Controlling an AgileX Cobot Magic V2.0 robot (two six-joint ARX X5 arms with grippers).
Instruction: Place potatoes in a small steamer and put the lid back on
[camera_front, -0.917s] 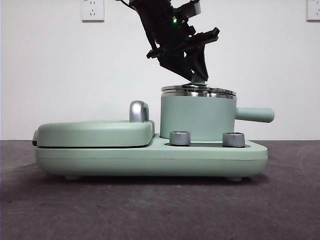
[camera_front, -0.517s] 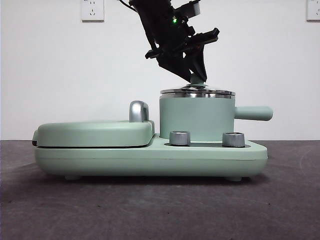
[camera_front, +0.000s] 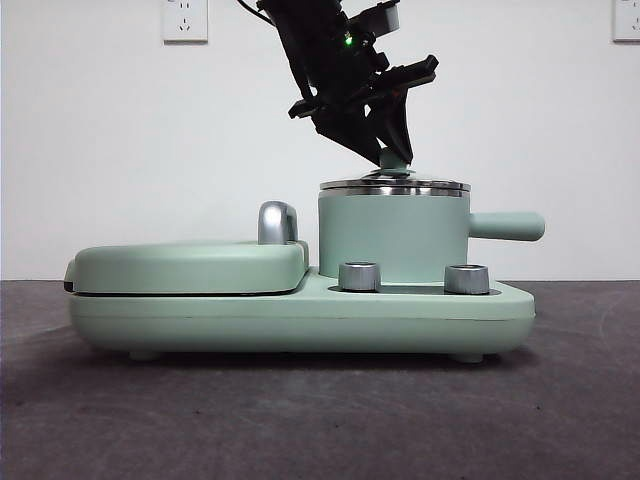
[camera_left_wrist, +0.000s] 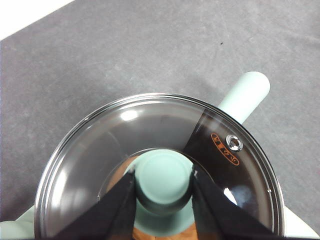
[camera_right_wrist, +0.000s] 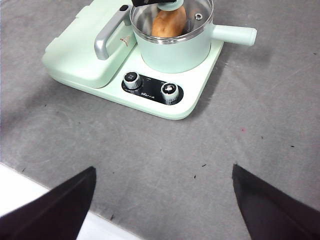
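Sitting flat on the steamer's (camera_front: 394, 235) rim with the potato (camera_right_wrist: 169, 22) inside, the lid (camera_left_wrist: 160, 170) had its knob (camera_left_wrist: 163, 182) directly between the left gripper's (camera_left_wrist: 162, 187) clenched jaws, while the right gripper (camera_right_wrist: 162, 192) waited spread wide, well apart.

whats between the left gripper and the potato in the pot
The glass lid lies between them. In the left wrist view the left gripper is shut on the lid's green knob, and the potato shows through the glass inside the small steamer.

one potato (camera_right_wrist: 169, 23), one steamer (camera_front: 393, 236), one lid (camera_left_wrist: 100, 165), two dials (camera_front: 360, 276)
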